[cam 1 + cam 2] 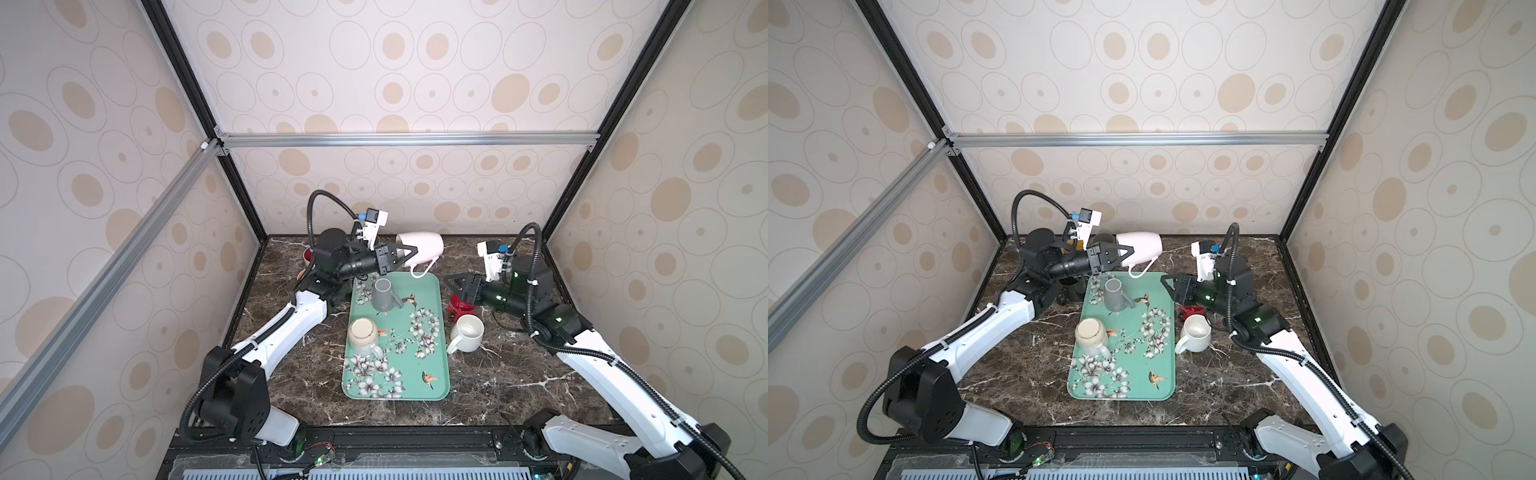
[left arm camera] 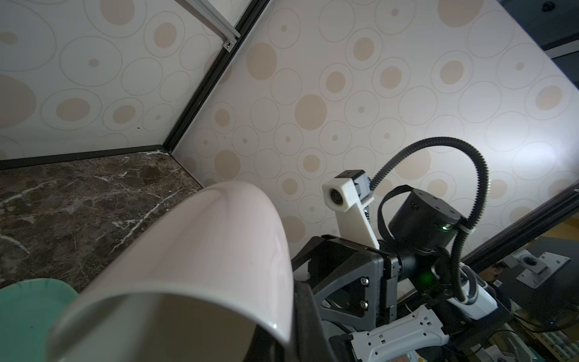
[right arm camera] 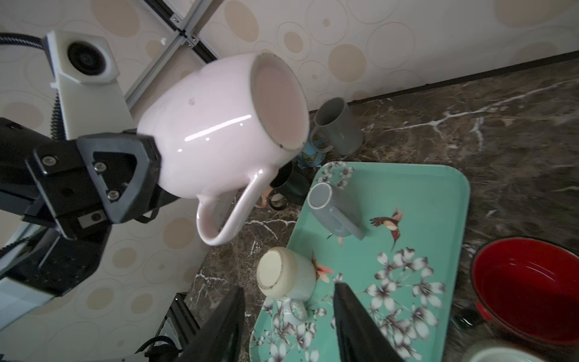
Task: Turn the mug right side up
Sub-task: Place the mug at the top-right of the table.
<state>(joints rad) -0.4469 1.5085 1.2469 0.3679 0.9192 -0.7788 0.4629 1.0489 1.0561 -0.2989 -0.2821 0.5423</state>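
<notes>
Marble tabletop (image 1: 519, 374), red bowl (image 1: 457, 309) half-hidden under right fingers (image 3: 352, 319) spread apart; left fingers (image 3: 147, 169) clamp pink mug (image 3: 213, 131).

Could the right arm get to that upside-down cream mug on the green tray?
Probably yes. The right gripper is open beside the tray, with nothing between it and the cream mug; the left gripper holds the pink mug farther back.

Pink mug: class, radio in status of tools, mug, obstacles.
Left tool shut on pink mug rim. Mug aloft, sideways. Right tool open, clear. Grey mug nearby on tray.
</notes>
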